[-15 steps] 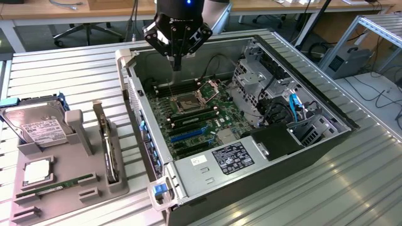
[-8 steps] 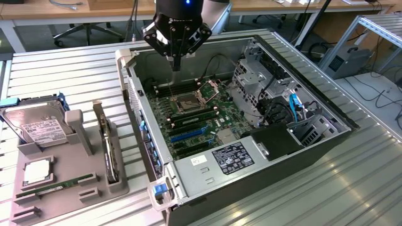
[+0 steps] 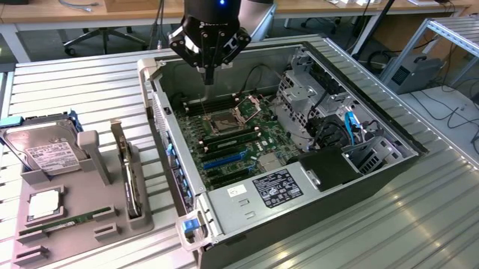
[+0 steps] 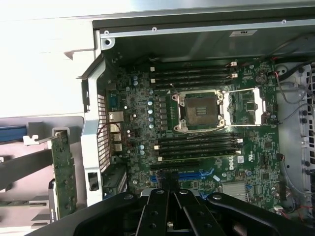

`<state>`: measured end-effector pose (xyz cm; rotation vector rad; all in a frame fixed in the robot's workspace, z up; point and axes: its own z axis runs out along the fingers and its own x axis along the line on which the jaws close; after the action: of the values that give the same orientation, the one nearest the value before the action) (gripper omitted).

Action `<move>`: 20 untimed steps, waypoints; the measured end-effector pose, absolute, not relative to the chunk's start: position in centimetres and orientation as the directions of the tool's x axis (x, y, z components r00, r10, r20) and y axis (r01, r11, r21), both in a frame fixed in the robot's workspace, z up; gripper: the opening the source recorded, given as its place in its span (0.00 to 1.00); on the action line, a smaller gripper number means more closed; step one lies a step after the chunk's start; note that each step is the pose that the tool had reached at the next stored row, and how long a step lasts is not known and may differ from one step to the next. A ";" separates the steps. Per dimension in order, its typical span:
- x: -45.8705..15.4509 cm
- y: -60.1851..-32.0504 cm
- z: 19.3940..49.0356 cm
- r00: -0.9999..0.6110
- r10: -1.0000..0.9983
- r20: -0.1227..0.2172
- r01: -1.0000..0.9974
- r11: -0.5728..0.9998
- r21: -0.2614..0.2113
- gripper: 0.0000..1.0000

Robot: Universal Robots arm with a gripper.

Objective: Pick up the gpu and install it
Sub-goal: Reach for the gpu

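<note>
My gripper (image 3: 208, 80) was black above the green motherboard (image 3: 238, 131) with its blue slots (image 3: 223, 161). At the frame's lower left, the gpu (image 3: 133, 188) looked dark in a grey holder (image 3: 75, 230), and the hard drive (image 3: 33, 137) was silver with a white label (image 3: 51, 158).

The case (image 3: 224, 218) is matt sheet metal, the table (image 3: 419, 224) ribbed metal, the holder (image 3: 86, 196) matt plastic, the gpu (image 3: 133, 188) bracket (image 3: 116, 134) metal.

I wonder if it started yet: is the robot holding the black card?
No, the gpu stands in the gray holder beside the computer case, while the shut gripper hangs bare above the case.
</note>
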<state>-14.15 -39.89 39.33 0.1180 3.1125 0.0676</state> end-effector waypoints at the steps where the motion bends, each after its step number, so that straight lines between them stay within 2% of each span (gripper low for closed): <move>1: -14.3 -39.9 39.3 -0.997 0.076 -0.024 0.075 0.996 0.044 0.11; 20: -15.0 -39.9 39.3 -0.997 0.076 -0.024 0.075 0.996 0.044 0.11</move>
<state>-15.03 -39.89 39.33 0.1180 3.1125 0.0676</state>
